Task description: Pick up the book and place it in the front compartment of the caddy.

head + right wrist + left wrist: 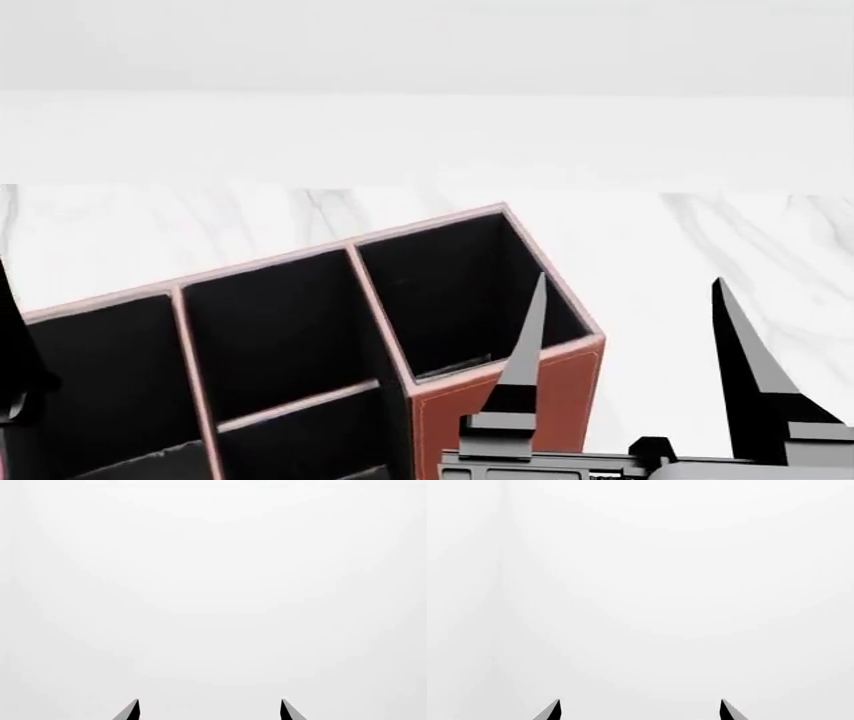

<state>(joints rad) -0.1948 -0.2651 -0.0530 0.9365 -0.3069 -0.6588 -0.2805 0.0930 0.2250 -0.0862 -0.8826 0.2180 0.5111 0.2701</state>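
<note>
Reddish-brown caddy (507,400) sat angled on the marble desk (694,240), its black cells empty, right gripper (627,330) poised beside its near corner, jaws spread wide, left gripper (640,709) likewise wide, holding nothing, book out of sight.

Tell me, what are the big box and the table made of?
The caddy looks like reddish-brown leather or fake leather: smooth matte sides with pale stitched-looking trim, and a flat black lining inside. The table looks like polished white marble, going by its faint grey veins. It's a simulator render, so both are guesses.
</note>
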